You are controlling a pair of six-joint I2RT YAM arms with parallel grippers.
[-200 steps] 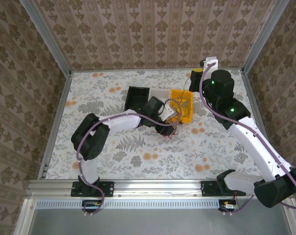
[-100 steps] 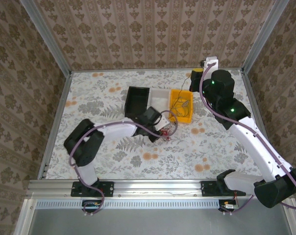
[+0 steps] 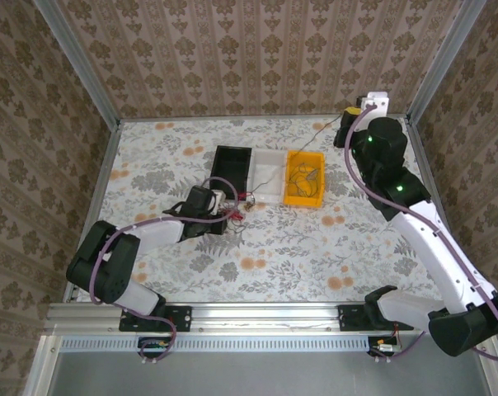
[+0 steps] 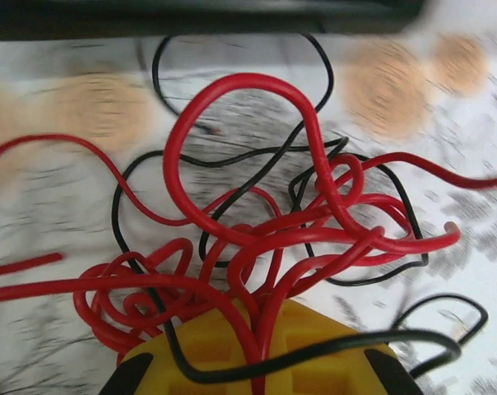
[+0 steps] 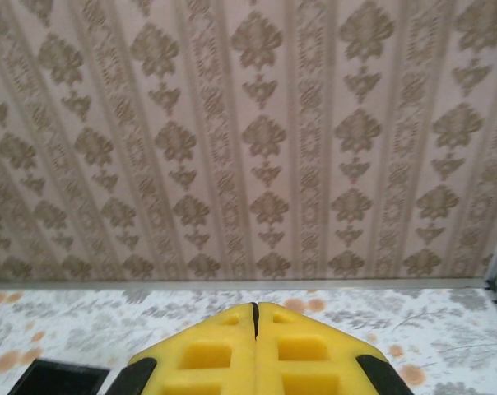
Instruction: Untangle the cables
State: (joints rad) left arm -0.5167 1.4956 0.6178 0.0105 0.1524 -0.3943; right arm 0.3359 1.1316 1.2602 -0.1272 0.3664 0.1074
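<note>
Pulling the knot apart looks like the step in hand. The left gripper (image 4: 261, 321) is clamped right down, and red strands of the cables (image 4: 265, 234) run straight into the seam between its jaws, so I'd call that a pinch on the bundle. One black wire is also draped across the fingertips. The rest of the wad sits just past those tips. It's mostly tight red coils stacked on each other, with one big red loop arching out furthest and thin black loops threading round and through. Loose red ends trail off to both sides. From above, the lot lies on the table (image 3: 274, 247) just on the near side of the black bin (image 3: 232, 149), touching the left gripper's nose. The right gripper (image 5: 254, 309) is up at the far right corner, well apart from the tangle, with its jaws pressed flat together and a thin dark wire between them, stretching down toward the tangle. My guess is nothing's really separated yet. The next move probably needs that right arm to keep drawing its wire up and away from the tangle while the left holds, since a single pinch would likely just drag the whole clump along.
</note>
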